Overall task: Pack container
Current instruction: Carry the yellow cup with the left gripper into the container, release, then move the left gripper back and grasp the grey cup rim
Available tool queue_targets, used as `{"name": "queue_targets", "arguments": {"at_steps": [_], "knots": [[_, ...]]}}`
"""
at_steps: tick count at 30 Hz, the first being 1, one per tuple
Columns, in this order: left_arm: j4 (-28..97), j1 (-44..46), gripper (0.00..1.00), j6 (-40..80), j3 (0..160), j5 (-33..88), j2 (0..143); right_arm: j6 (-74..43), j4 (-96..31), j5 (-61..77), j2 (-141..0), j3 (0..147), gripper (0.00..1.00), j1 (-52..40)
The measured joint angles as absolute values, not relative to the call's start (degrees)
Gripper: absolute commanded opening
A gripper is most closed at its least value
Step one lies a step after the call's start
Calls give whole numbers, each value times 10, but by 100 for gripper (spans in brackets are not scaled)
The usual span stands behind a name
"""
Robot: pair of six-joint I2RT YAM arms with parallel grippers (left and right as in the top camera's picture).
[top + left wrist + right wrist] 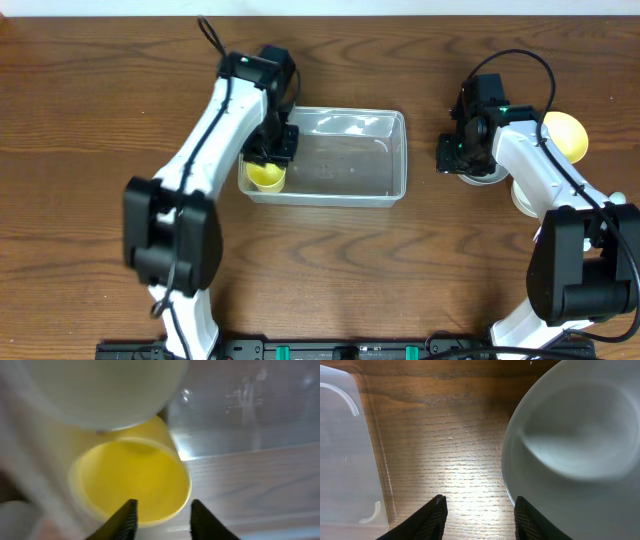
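**A:** Where is the container?

**B:** The container (345, 196) sits mid-table, upright, with its open mouth facing up. Its long axis runs left to right across the table, square to the robot.

**A:** Which arm is nearer?

**B:** The left. The left gripper (272, 150) hangs over the container's left end. A yellow cup (265, 176) lies inside that end, against the left wall, apparently upright. In the left wrist view the cup's mouth faces the camera, just beyond the fingertips.

**A:** Are those fingers closed?

**B:** No, they stand apart. The cup's rim is near the gap, but nothing looks clamped. A pale round shape fills the top of that view, too blurred to name.

**A:** And the right arm?

**B:** The right gripper (480, 517) is outside the container, near its right end. Its fingers are also apart, with bare table (455, 445) between them. A white bowl (575, 445) lies just to their right, and the container's corner is to their left. A yellow bowl (566, 135) sits further right.

**A:** So what does the next move turn on?

**B:** Probably the left gripper, which is opening over the container. The container lies to the right gripper's left, along its own long axis, and most of its floor is free.
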State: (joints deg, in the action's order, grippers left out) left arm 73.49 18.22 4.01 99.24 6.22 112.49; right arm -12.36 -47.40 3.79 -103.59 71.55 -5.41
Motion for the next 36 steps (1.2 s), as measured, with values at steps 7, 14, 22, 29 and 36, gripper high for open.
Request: {"name": "queue_targets", "arguments": {"at_steps": [7, 14, 22, 29, 36], "knots": [[755, 142, 67, 91, 1013, 23, 948, -124, -477, 38, -1036, 715, 46, -54], [786, 25, 68, 153, 985, -4, 828, -124, -477, 38, -1036, 715, 46, -54], [663, -81, 78, 167, 780, -18, 754, -124, -477, 38, -1036, 716, 45, -54], [599, -107, 78, 167, 682, -19, 791, -124, -478, 38, -1036, 716, 46, -54], [595, -107, 79, 167, 677, -17, 884, -124, -478, 38, -1036, 716, 46, -54]]}}
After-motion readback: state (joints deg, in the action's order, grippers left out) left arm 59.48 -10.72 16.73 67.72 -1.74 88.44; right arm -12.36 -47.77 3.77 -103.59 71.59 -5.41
